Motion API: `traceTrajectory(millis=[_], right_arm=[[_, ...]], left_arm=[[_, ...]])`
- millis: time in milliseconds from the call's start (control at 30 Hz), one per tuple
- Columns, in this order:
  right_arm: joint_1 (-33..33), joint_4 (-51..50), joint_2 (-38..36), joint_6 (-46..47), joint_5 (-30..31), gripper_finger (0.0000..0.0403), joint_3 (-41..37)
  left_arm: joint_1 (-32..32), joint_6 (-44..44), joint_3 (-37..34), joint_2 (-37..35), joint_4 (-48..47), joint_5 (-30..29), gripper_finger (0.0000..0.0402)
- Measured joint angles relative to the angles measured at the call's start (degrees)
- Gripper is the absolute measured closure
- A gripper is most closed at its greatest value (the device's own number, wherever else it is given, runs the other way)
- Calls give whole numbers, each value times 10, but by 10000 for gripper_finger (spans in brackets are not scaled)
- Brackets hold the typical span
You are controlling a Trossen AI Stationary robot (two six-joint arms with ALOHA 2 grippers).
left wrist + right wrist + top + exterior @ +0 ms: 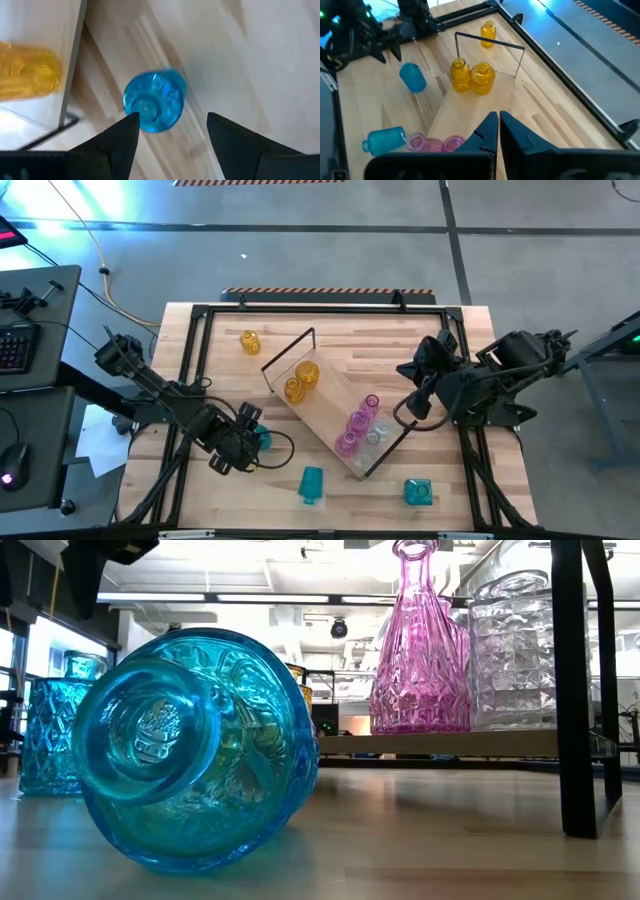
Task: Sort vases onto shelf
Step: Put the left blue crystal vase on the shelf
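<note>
Left pincer [170, 132] hangs over an upright teal vase [154, 101] on the worktop [330, 350] beside the shelf [322, 412], fingers apart. Best approach: centre the vase between the fingers, lower squarely, close gently; glass may slip. Right pincer [498, 131] waits, fingers together, above the shelf's pink end.

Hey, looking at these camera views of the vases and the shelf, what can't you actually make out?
- Low view: the fallen teal vase fills the foreground, hiding part of the table.
- High view: the teal vase by the left gripper is mostly covered by it, so contact is unclear.
- High view: the clear vase on the shelf is too faint to tell its shape.
- Right wrist view: the right gripper covers the shelf's near end.
</note>
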Motion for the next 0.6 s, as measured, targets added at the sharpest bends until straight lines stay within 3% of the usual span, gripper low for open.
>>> traceTrajectory(millis=[267, 600], right_arm=[[0, 29, 0, 7, 7, 403, 0], [0, 37, 0, 10, 10, 403, 0]], left_arm=[[6, 31, -25, -12, 26, -3, 178], [36, 51, -25, -12, 48, 13, 212]])
